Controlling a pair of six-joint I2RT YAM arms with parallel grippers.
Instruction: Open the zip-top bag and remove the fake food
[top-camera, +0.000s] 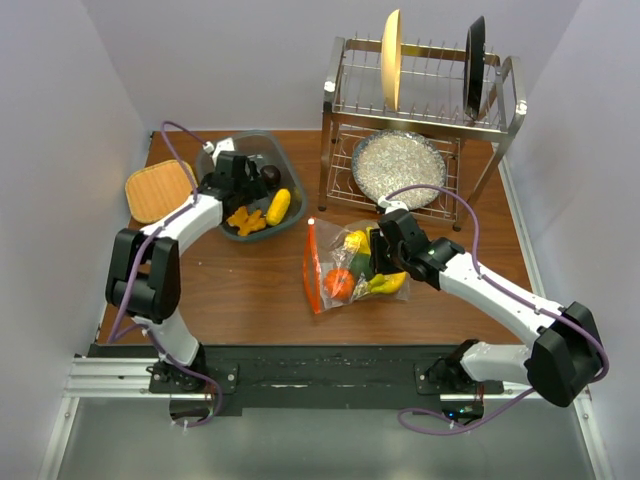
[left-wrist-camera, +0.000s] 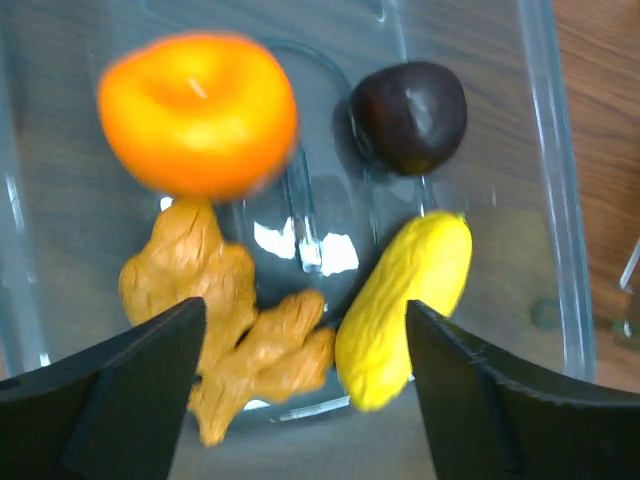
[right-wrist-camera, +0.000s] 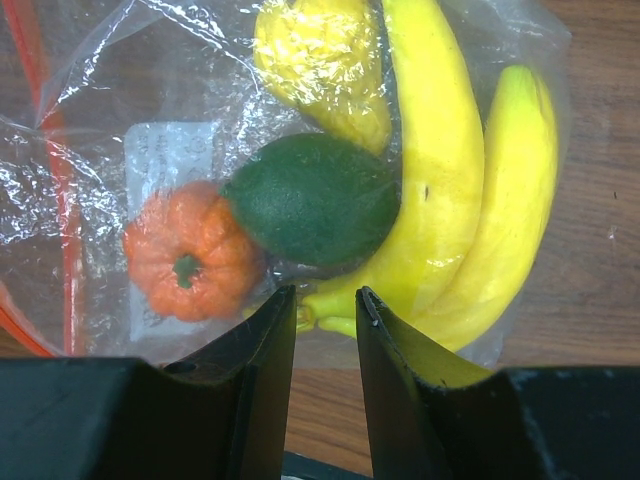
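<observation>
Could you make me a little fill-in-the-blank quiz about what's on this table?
The left hand hangs over the grey ___. Its jaws stand ___. The bananas lie inside the clear ___. The plate sits on the rack's ___ shelf.
Missing: tub, open, bag, lower.

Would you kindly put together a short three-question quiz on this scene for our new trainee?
1. True or false: the bananas lie in the grey tub.
2. Which piece is inside the bag? A) the green piece B) a blue piece C) a purple piece
3. Short answer: which gripper hangs open above the tub?

Key:
1. False; the bananas are in the bag.
2. A.
3. The left gripper.
</observation>
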